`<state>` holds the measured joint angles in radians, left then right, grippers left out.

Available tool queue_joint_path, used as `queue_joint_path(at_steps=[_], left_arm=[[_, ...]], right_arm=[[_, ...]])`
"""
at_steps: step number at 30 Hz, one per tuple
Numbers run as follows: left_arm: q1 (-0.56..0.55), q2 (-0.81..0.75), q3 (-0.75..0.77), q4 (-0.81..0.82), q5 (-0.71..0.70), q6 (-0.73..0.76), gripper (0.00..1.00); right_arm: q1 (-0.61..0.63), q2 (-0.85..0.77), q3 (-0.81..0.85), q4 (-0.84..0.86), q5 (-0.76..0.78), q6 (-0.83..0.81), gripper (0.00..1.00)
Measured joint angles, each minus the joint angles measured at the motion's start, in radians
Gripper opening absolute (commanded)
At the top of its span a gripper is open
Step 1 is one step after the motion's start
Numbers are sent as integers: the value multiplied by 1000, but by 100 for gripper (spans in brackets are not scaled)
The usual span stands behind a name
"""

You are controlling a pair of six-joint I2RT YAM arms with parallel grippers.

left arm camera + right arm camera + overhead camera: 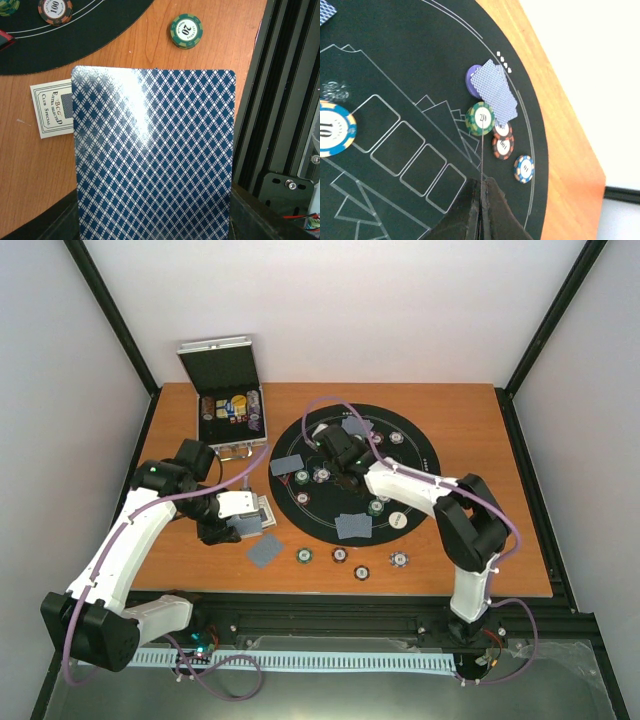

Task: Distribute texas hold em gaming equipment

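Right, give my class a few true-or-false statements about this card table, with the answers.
1. The left gripper holds a playing card. True.
2. The right gripper is wide open. False: it is shut.
3. The silver case has its lid closed. False: the lid stands open.
4. A green chip marked 20 lies on the bare wooden table. True.
5. The black mat is square. False: it is round.
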<state>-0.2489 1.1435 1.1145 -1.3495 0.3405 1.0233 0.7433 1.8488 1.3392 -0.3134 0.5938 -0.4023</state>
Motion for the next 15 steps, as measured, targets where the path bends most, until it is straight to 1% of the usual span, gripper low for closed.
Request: queue_joint_path(at_steps=[4, 7, 12, 15], left_arm=[[0, 0, 0, 0, 0, -2, 1], [0, 0, 0, 0, 0, -3, 1], [0, 0, 0, 0, 0, -3, 1], [0, 0, 0, 0, 0, -3, 1]], right_arm=[[-2, 55, -9, 112, 16, -139, 3], [-3, 109, -11, 162, -13, -227, 3], [-7, 156, -34, 185, -79, -307, 3], [-14, 174, -36, 185, -108, -327, 7]])
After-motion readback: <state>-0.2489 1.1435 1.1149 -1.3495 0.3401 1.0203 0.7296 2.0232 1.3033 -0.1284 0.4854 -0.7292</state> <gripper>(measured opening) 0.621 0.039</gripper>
